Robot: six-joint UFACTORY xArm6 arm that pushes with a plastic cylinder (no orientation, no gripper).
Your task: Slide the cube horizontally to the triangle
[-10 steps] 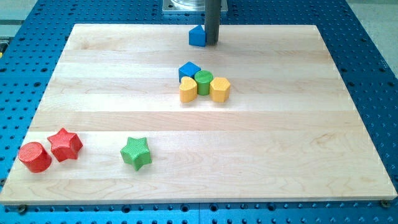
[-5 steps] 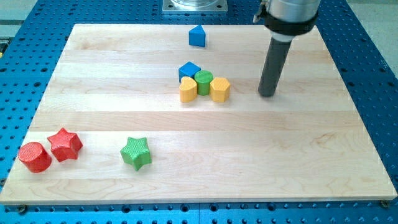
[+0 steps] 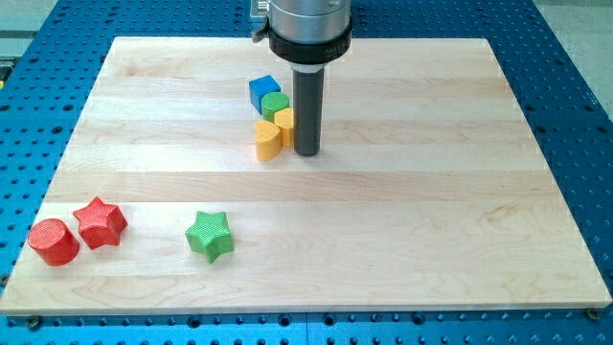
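The blue cube [image 3: 263, 93] sits in the upper middle of the board, at the top left of a tight cluster. A green cylinder [image 3: 276, 103] touches its lower right. A yellow hexagon block [image 3: 284, 125] and a second yellow block [image 3: 269, 140] lie just below. My rod stands upright against the cluster's right side and hides part of the hexagon. My tip [image 3: 306, 152] rests on the board right of the lower yellow block. The blue triangle does not show; the arm's body covers the spot near the top edge where it stood.
A red cylinder [image 3: 53, 241] and a red star [image 3: 101, 222] lie at the lower left. A green star [image 3: 210, 236] lies to their right. The wooden board [image 3: 460, 211] rests on a blue perforated table.
My tip has swung from right of the cluster to its right side. The cube, green cylinder and yellow hexagon have shifted left and slightly up, the lower yellow block only left. The arm now covers the triangle.
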